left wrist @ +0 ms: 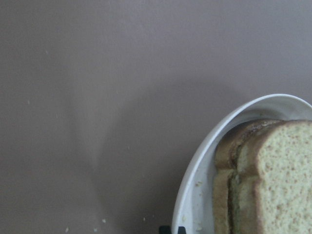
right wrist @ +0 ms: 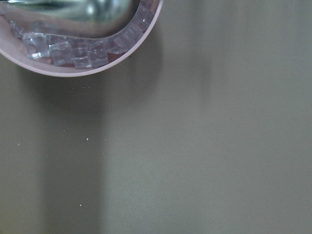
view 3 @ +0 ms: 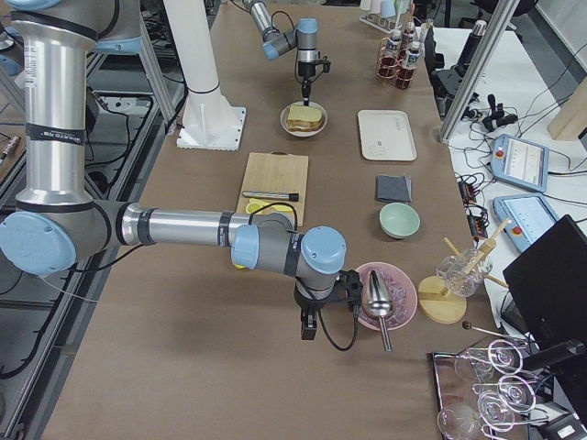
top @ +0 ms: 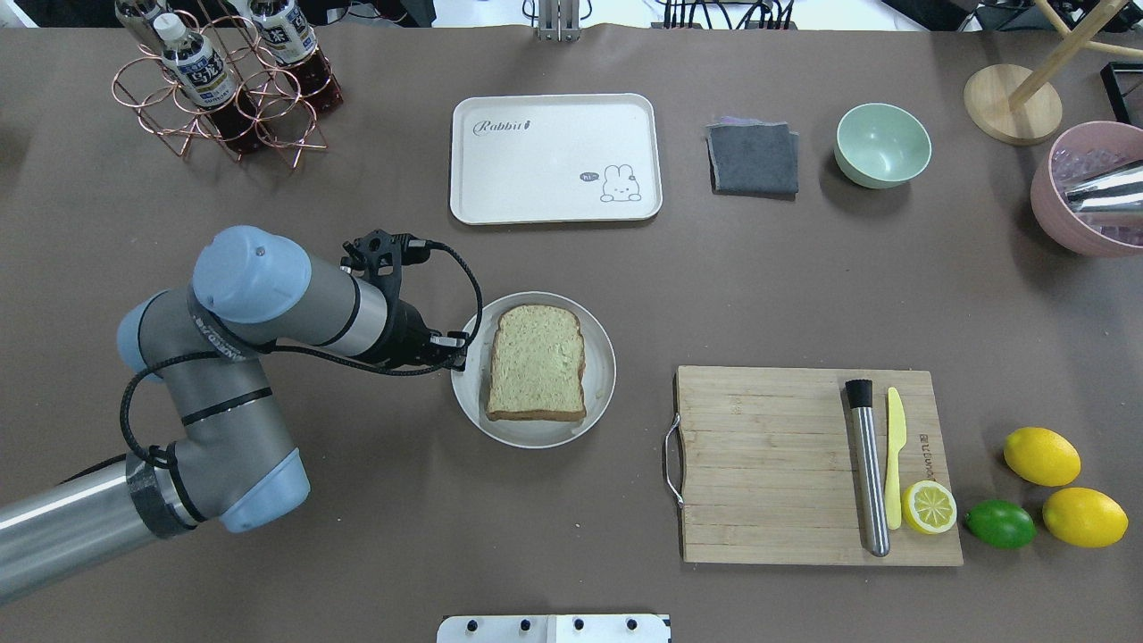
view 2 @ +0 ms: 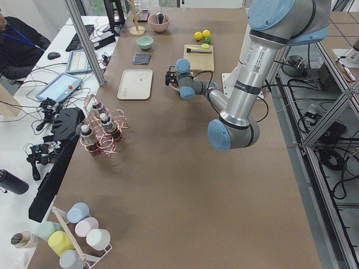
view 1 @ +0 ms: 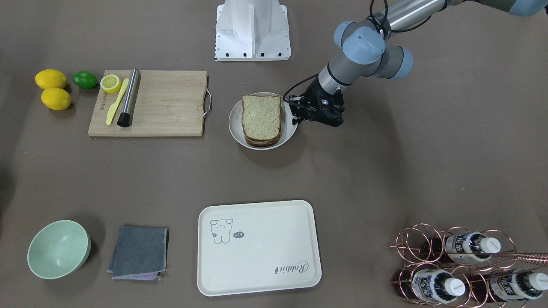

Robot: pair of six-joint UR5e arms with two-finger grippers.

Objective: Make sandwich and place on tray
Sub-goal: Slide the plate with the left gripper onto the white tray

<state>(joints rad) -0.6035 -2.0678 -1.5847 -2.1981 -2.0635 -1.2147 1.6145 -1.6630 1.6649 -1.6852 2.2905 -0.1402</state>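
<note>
Evidently our sandwich (top: 536, 362) is soft and light; we'd pinch its crusts gently. The left gripper (top: 458, 356) is not spread; it is nearly shut.

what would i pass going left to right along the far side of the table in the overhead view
bottles in a copper rack → tray → grey cloth → green bowl → pink bowl

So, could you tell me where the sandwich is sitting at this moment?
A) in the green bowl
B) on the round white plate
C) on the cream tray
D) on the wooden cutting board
B: the sandwich lies on the round white plate near the table's middle, well apart from the tray.
</note>
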